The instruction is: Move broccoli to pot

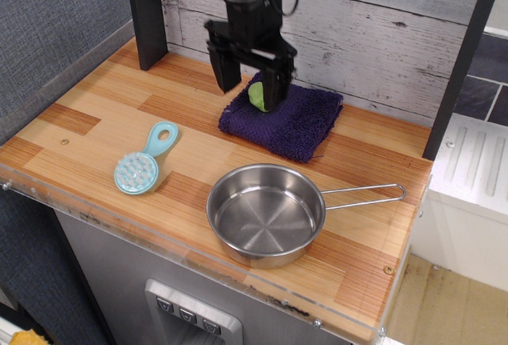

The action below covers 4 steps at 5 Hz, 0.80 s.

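Observation:
The light-green broccoli (256,96) lies on a dark purple cloth (292,118) at the back of the wooden counter. It is mostly hidden behind my gripper's right finger. My black gripper (251,85) is open and stands over the cloth's left end, its two fingers astride the broccoli, not closed on it. The pot (266,213), a shallow shiny steel pan with a wire loop handle (367,194) pointing right, sits empty near the counter's front edge, well in front of the cloth.
A light-blue round brush (143,162) lies on the counter at the left front. A grey plank wall (373,20) stands right behind the cloth. A dark post (147,12) stands at the back left. The counter's edge (198,254) runs along the front.

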Available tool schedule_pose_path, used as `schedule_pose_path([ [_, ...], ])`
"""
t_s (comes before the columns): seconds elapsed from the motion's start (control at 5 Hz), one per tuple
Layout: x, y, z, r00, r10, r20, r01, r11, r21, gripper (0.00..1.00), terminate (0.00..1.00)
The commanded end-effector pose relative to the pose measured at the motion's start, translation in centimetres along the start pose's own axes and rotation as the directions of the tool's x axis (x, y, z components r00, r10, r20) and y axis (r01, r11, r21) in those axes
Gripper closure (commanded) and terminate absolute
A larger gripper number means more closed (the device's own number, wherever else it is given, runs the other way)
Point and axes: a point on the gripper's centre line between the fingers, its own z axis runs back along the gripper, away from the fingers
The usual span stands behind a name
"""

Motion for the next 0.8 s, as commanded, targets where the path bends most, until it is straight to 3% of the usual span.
schedule_pose_path([
  [0.0, 2.8, 0.2, -0.4, 0.999, 0.011, 0.044, -0.011, 1.000, 0.011, 0.00, 0.00],
  [0.2, 3.0, -0.1, -0.3, 0.998, 0.006, 0.062, -0.007, 1.000, 0.026, 1.00, 0.00],
  [0.6, 2.7, 0.0, 0.9, 0.997, 0.008, 0.079, -0.010, 0.999, 0.032, 1.00, 0.00],
])
